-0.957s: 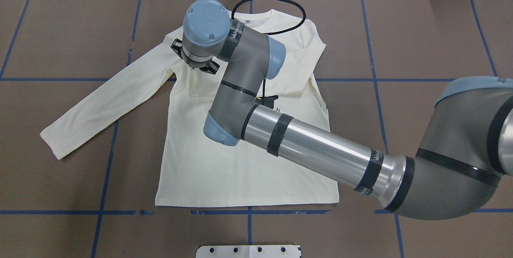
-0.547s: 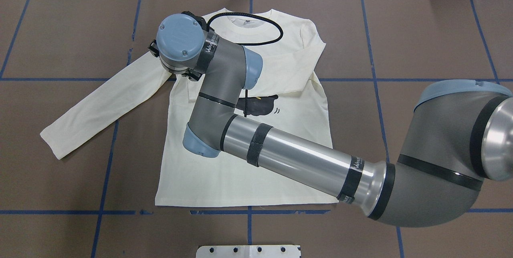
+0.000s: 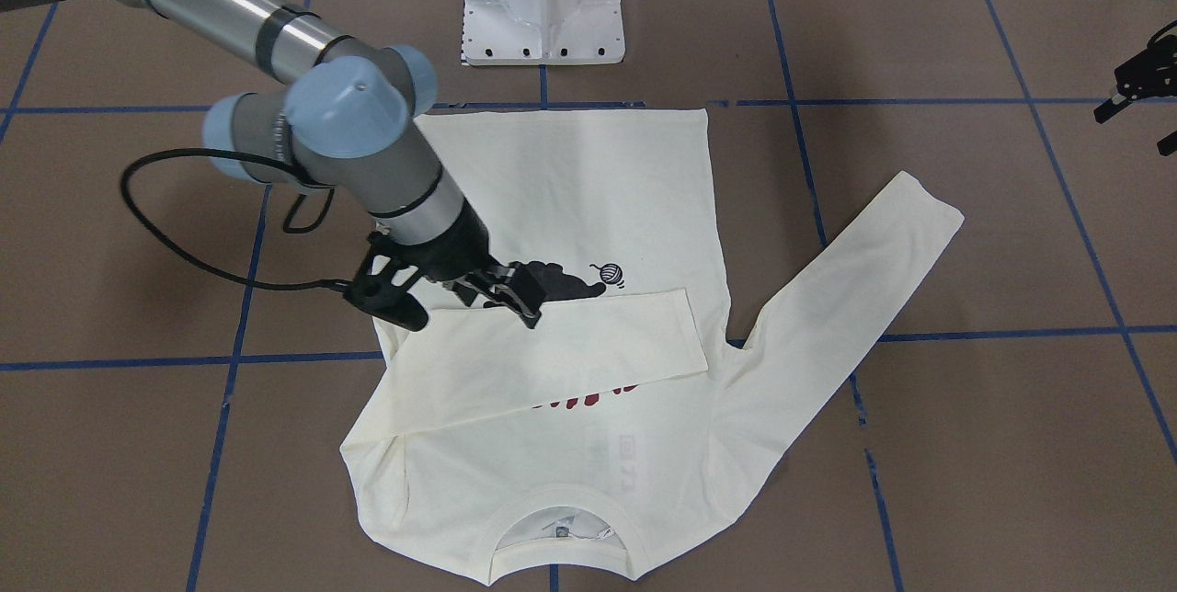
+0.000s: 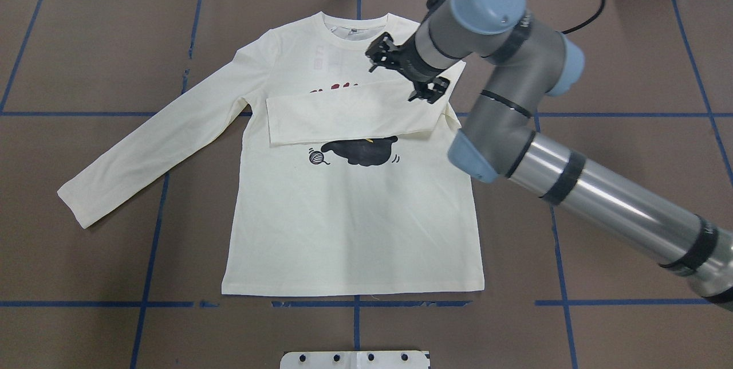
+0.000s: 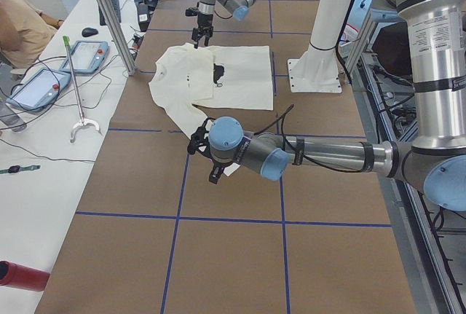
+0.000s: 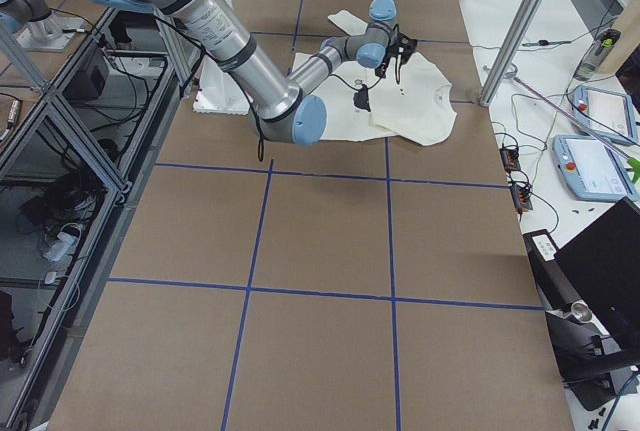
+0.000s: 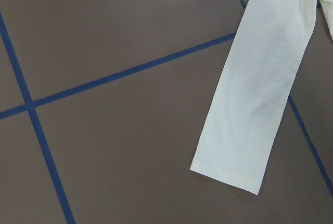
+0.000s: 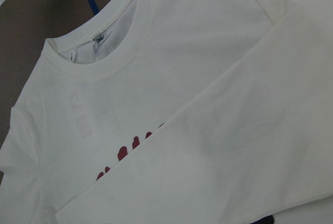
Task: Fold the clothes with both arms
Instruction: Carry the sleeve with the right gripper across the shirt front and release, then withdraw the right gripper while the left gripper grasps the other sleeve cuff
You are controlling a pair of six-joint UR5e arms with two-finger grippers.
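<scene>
Your T-shirt [image 4: 355,226] lies flat, print up, on the surface [image 4: 86,42], long axis running away from the robot with the collar at the far end, right claw [image 4: 398,77] spread and empty over the folded-in sleeve, left claw [image 3: 1136,114] spread too.

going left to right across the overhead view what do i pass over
outstretched sleeve → yarn ball print → right gripper → right arm
</scene>
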